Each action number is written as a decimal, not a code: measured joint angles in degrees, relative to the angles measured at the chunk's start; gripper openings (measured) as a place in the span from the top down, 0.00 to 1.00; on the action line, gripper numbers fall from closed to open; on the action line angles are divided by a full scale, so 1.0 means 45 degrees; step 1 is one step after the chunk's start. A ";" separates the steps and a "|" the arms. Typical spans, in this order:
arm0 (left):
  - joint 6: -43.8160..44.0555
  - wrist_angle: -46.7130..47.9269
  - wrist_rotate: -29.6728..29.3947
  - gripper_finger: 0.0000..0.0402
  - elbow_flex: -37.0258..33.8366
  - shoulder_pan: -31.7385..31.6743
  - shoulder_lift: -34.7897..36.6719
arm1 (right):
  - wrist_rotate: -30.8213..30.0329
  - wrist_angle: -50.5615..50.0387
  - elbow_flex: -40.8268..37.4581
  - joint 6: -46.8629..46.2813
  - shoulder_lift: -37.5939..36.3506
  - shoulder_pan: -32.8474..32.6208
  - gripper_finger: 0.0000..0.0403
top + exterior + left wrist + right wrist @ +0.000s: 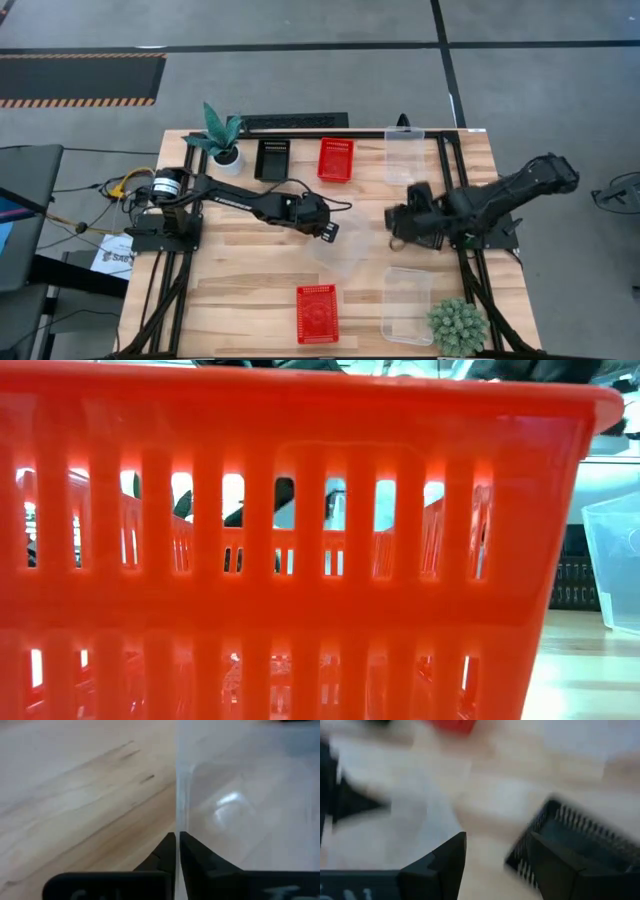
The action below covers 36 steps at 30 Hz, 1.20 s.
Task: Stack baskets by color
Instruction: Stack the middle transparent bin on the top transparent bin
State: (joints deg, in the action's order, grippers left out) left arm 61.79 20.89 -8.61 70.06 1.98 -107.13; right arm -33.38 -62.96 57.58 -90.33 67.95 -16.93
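left gripper (177,842) pinched on wall of clear basket (240,805) at table (240,290) centre; right gripper (495,855) spread beside black basket (580,840), held over table's right-hand part, nothing gripped

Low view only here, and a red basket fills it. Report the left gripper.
Observer: The left gripper is shut on the wall of a clear basket, mid-table.
Operator: Now the right gripper.
Observer: The right gripper is open, with a black basket close by one finger.
Operator: List the far edge.
Observer: A far black basket, far red basket and far clear basket stand in a row.
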 joint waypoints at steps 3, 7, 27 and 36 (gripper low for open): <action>0.0041 -0.0248 -0.0119 1.00 -0.0006 -0.0116 0.0148 | -0.0331 0.0048 0.0022 0.1780 -0.0306 0.1895 0.45; 0.0086 -0.0370 -0.0504 1.00 -0.0019 -0.0425 0.0554 | 0.0171 0.0740 0.0018 0.4980 -0.0458 0.5062 0.48; 0.0531 0.1223 -0.1931 1.00 -0.0010 -0.0694 0.5565 | 0.4266 0.4408 0.0024 1.0443 0.4137 1.2665 0.88; 0.0567 0.2442 -0.4245 1.00 0.0000 -0.0699 0.8791 | 0.5143 0.4688 0.1477 1.0235 0.6312 1.2165 0.97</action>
State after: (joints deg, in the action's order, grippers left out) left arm 64.34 31.88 -27.71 70.06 -1.17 -67.57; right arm -10.23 -41.87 64.23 -44.27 96.36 37.81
